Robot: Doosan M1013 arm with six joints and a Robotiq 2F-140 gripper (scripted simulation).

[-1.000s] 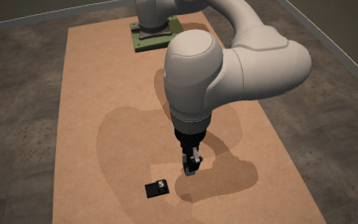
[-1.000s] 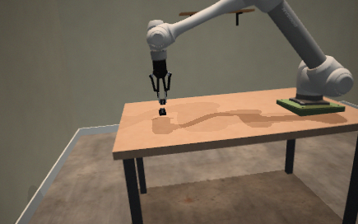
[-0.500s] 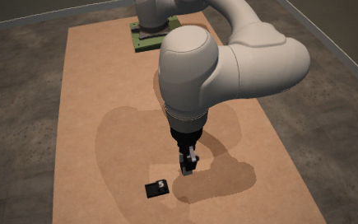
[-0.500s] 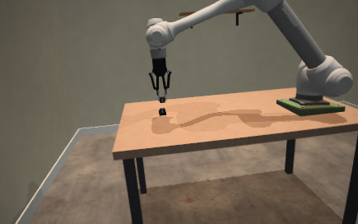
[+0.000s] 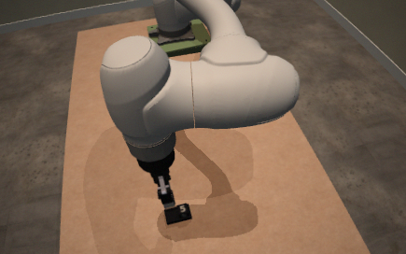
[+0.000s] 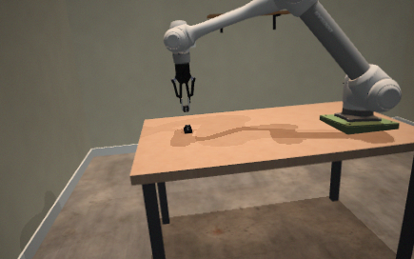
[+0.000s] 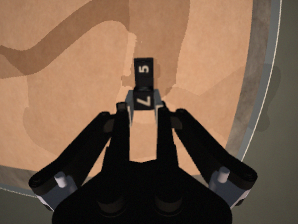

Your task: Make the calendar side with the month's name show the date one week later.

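My gripper (image 5: 168, 205) (image 6: 186, 109) (image 7: 143, 97) is shut on a black cube, held above the tray. The held cube (image 7: 144, 101) shows a light 7, turned sideways in the wrist view. The black tray (image 5: 173, 218) stands on the table. Another black cube (image 5: 183, 209) (image 7: 144, 68) sits at its right end in the top view, with a light 5 on top. In the wrist view the held cube and fingertips overlap the tray's near end. The month's name and the digits on the cubes' sides cannot be made out.
The wooden table (image 5: 304, 196) (image 6: 272, 152) carries the arm's green base plate (image 5: 183, 48) (image 6: 372, 125) at its far end from the tray. Arm shadows fall across the table top and around the tray. The table's edge shows beyond the tray in the wrist view.
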